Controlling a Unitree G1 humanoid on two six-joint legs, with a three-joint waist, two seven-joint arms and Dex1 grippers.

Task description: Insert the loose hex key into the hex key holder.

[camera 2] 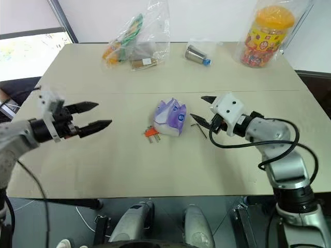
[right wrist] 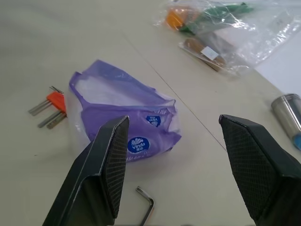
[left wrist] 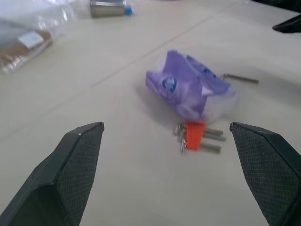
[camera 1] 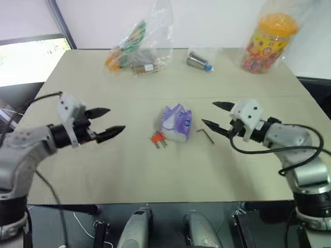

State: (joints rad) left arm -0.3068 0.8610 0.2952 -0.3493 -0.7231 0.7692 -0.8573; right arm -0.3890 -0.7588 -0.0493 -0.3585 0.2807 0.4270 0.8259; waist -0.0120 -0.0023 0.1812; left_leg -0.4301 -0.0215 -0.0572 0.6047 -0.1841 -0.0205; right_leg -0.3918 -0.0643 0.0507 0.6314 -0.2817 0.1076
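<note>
Loose hex key (camera 1: 207,135) lay flat at frame centre-right: thin, stiff, slippery; you should pinch its long shank. Left gripper (camera 1: 110,121) and right gripper (camera 1: 217,115) both spread, empty. Hex key holder (camera 1: 158,138) looked light, likely to slide.

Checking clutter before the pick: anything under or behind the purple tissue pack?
Beside the purple tissue pack, the hex key holder lies at one edge and the loose hex key on the table at the other. Whatever lies beneath the pack is covered.

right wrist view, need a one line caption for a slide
Open right gripper hovering above the loose hex key, purple tissue pack separating it from the hex key holder.
</note>
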